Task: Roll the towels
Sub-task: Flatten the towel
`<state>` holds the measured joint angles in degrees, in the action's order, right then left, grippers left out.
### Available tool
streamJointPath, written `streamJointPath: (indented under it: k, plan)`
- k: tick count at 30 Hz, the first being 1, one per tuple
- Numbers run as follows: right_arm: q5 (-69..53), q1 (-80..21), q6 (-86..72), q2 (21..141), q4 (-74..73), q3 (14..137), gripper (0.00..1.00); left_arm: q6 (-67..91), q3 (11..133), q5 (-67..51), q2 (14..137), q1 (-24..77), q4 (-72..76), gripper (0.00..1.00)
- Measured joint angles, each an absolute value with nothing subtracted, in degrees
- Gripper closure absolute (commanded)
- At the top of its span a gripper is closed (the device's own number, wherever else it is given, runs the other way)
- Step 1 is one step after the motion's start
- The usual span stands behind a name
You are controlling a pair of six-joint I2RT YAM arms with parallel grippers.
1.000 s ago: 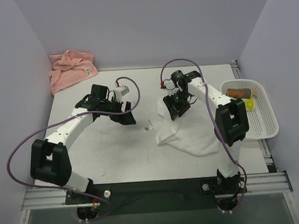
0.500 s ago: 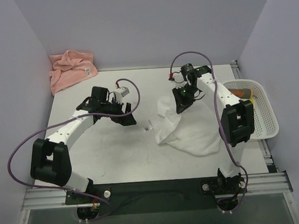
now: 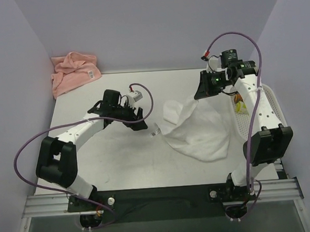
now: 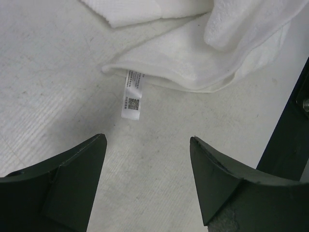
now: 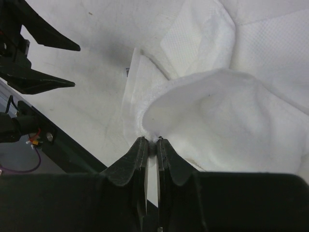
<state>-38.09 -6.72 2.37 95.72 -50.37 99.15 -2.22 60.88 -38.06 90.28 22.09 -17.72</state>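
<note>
The white towel [image 3: 200,131] lies crumpled right of the table's middle, one edge lifted up toward the back right. My right gripper [image 3: 200,95] is shut on that lifted edge, pinching a fold [image 5: 153,141] above the table. The towel's small white tag [image 4: 132,94] lies flat at its left corner. My left gripper [image 3: 139,119] is open and empty just left of the tag, its fingertips [image 4: 99,145] over bare table. The salmon-pink towel [image 3: 73,72] sits bunched in the back left corner, its white tag showing.
A white mesh basket [image 3: 275,120] stands at the right edge holding an orange item and a yellow item, partly behind my right arm. Purple walls close in the left, back and right. A black rail runs along the near edge.
My right gripper has risen and swung to the back right, pulling the white towel's edge up and stretching the cloth. My left gripper has shifted right, closer to the towel's tag.
</note>
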Motion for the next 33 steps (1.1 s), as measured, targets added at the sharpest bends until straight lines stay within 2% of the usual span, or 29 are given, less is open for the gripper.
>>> streamJointPath:
  k: [5,10,15,21,33]
  plan:
    - [-38.9,-5.2,1.3,90.7,-49.6,97.3,1.00,-6.3,63.7,-40.4,91.0,25.7,-15.6,0.14]
    - [-42.4,-5.0,-4.2,87.8,-45.4,91.0,1.00,0.1,66.2,-42.8,89.8,27.6,-4.9,0.10]
    - [-44.2,-6.5,-10.0,87.4,-41.2,85.7,1.00,5.9,66.2,-40.4,85.6,32.5,3.3,0.10]
    - [-46.2,-9.6,-15.2,87.4,-37.3,85.5,1.00,7.4,66.2,-34.9,83.7,39.8,6.2,0.11]
    - [-48.4,-14.3,-20.7,87.6,-34.1,85.5,1.00,7.4,67.9,-28.8,88.6,42.7,6.0,0.17]
